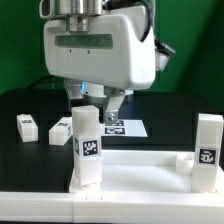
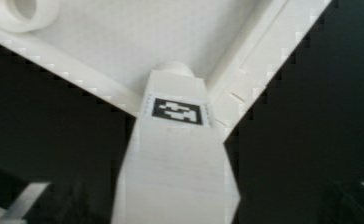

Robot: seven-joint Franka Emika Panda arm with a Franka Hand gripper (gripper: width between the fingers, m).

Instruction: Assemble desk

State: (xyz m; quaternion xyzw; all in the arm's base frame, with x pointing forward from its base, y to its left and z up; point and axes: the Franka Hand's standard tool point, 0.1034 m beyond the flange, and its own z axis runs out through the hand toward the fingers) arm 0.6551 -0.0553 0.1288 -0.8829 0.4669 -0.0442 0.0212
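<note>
Now our jaws (image 1: 97, 97) hang wide open, empty, above the upright white square-section plastic leg (image 1: 86, 148) on the white rimmed tabletop (image 1: 150, 175); next we grip this same leg again to turn it.

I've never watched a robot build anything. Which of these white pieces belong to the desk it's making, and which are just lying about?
Part of the desk:
- tabletop, rimmed
- leg standing upright on it
- second upright leg
- two loose legs lying on the table

Not part of it:
- marker board, flat and tagged, behind the gripper
</note>
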